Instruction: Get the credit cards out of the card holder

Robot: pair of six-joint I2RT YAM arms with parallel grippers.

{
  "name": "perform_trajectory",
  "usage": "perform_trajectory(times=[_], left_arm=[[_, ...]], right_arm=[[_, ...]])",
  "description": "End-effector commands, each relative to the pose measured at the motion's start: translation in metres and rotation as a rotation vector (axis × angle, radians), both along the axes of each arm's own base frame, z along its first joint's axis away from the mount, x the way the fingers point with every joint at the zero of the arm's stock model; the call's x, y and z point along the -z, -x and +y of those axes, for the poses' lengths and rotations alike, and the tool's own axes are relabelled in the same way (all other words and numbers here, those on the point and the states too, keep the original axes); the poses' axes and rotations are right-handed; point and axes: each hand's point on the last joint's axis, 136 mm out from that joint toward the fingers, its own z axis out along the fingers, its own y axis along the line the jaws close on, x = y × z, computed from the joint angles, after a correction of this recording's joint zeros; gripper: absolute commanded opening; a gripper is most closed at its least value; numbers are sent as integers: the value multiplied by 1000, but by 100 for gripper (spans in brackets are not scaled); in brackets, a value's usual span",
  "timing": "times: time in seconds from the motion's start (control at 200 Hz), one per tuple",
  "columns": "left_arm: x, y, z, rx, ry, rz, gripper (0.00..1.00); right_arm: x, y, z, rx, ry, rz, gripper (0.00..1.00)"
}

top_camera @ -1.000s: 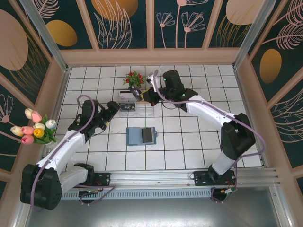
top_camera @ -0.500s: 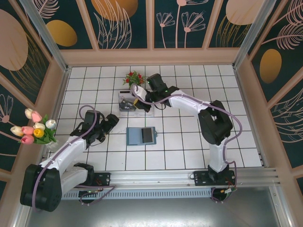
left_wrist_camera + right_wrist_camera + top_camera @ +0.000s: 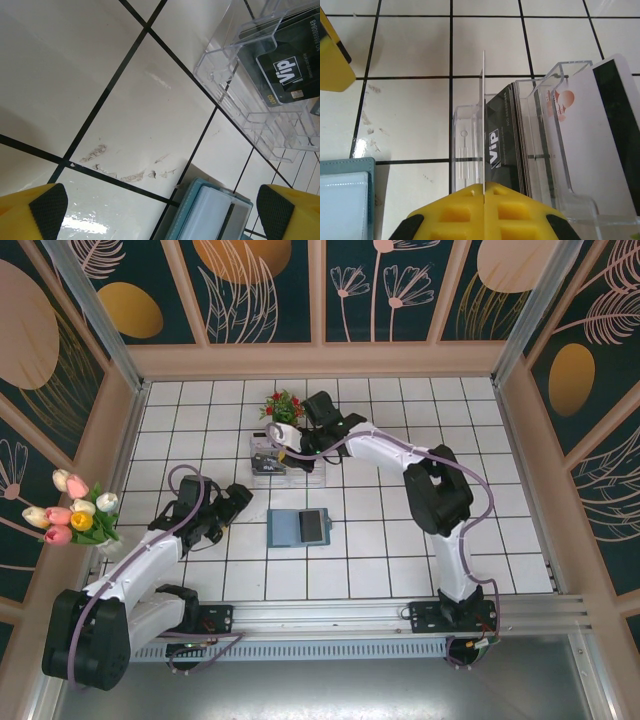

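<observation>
Teal flat folding card holder: one
Clear plastic box rack: one
Pink and yellow tulip bunch: one
Red flower bunch: one

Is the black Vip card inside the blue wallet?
No, the black Vip card stands in the clear rack, and the blue wallet lies apart from it on the tiles.
</observation>
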Motion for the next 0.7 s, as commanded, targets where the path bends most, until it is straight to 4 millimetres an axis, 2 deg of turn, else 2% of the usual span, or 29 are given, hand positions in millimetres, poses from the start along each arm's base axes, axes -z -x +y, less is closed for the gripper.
perform_trajectory(times=[0.0,0.3,0.696], left_arm=[[4,4,-1,18,10,-1,98],[9,9,-1,16,18,5,99],[14,11,-2,22,21,8,99]], right_arm=[[2,-3,-1,-36,27,-37,0],[12,-15,1,-30,54,-41,0],[-5,-14,9,-51,4,-34,0]])
